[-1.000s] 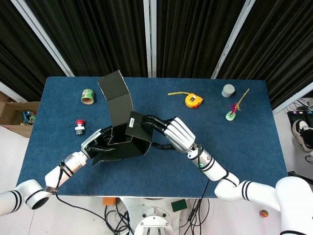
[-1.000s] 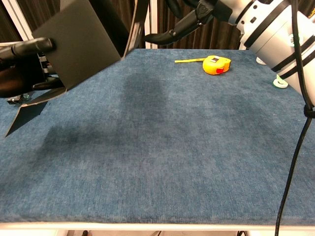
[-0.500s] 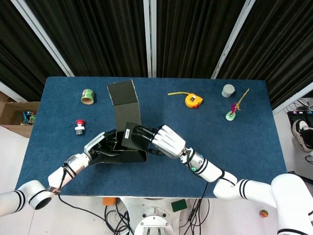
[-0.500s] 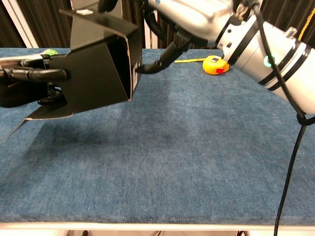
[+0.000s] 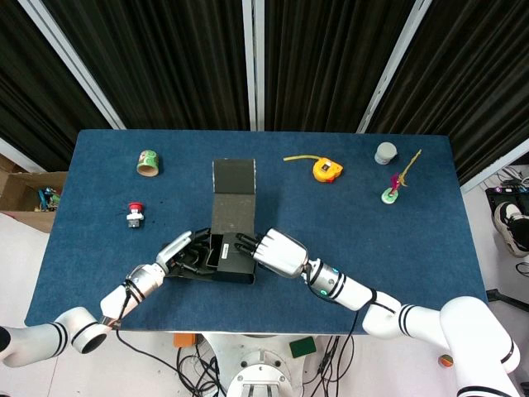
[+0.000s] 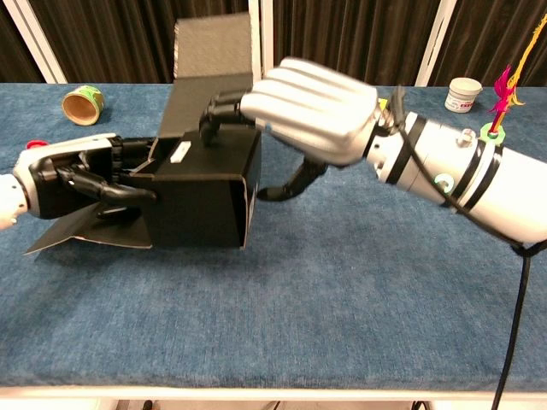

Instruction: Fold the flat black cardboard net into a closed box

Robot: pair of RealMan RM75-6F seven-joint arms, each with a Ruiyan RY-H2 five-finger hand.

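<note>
Both robot hands hold the half-formed black box (image 6: 201,192), left robot hand (image 6: 77,175) bracing, right robot hand (image 6: 312,115) on top, lid flap (image 5: 234,198) stretching far.

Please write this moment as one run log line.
phase: folding | black box: half-formed, lid flap up | left hand: holds box side | right hand: fingers on box top

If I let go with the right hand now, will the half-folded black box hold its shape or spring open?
Probably springs open: the black cardboard box has an unsecured lid panel standing up behind it and a loose flap splayed above the table. It looks light, so it may slide under a push. The left hand and right hand both press its walls.
</note>
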